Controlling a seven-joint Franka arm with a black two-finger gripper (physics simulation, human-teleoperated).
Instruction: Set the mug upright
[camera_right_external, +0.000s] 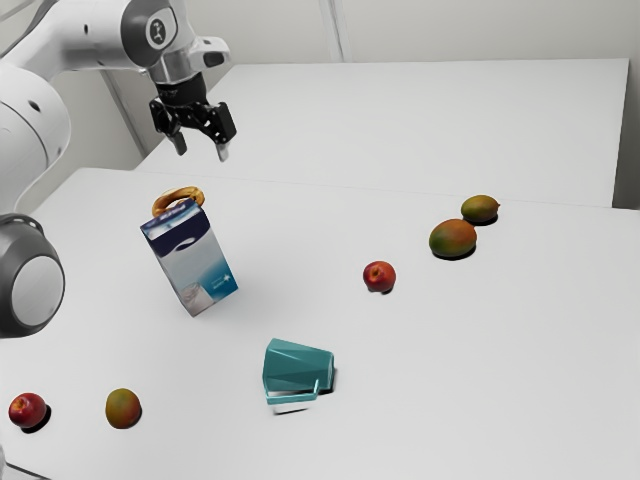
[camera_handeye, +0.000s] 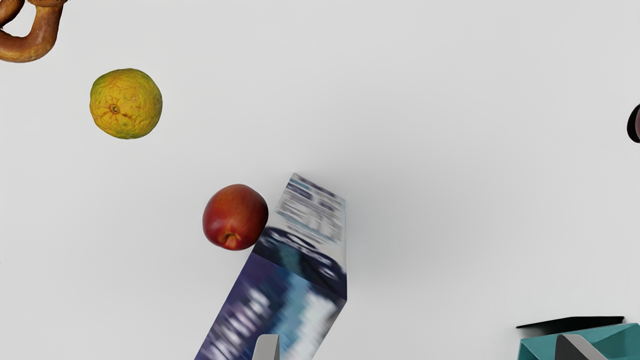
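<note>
The teal mug (camera_right_external: 295, 367) lies on its side on the white table, its handle toward the near edge in the exterior view. My gripper (camera_right_external: 202, 150) hangs well above the table, beyond the tall carton and far from the mug. In the wrist view the gripper (camera_handeye: 417, 347) has its fingertips wide apart with nothing held between them. Part of the mug (camera_handeye: 540, 349) appears behind one fingertip, and the carton is below the other.
A blue and white carton (camera_right_external: 192, 258) stands near a pretzel (camera_right_external: 178, 199). A red fruit (camera_right_external: 379, 277) and two mangoes (camera_right_external: 453, 239) lie past the mug. Another red fruit (camera_right_external: 27, 410) and a mango (camera_right_external: 123, 408) sit at the exterior view's lower left.
</note>
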